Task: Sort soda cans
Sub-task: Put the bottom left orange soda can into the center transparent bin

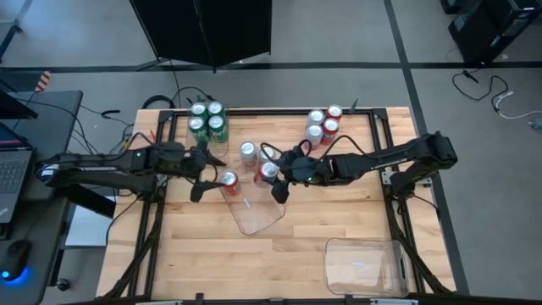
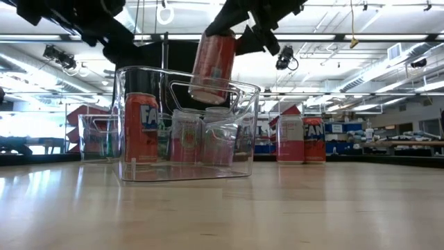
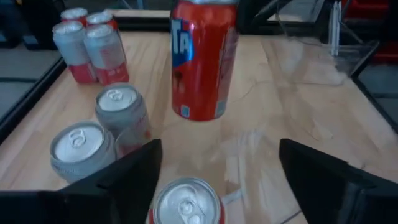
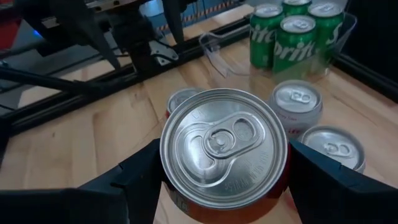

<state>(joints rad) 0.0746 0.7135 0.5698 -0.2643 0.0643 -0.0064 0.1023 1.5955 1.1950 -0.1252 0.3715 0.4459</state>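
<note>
Wooden slats make up the surface, framed by black rails, with grey floor and cables around it. Near the middle sits a clear plastic tray, and a second clear tray lies at the near right corner. The right hand grips a red soda can by its sides and holds it in the air above the middle tray; its wrist view looks straight down on that can's silver top, with a finger pressed against either side. The left hand hovers just beside the tray with its fingers spread apart on either side of another red can, which stands upright in the tray; they do not appear to touch it. Two silver-grey cans stand close together just behind the tray. Four green cans are grouped inside a third clear tray at the far left of the surface. A mixed cluster of red and silver-grey cans stands at the far right. Bright ceiling lights and shelving fill the room behind.
</note>
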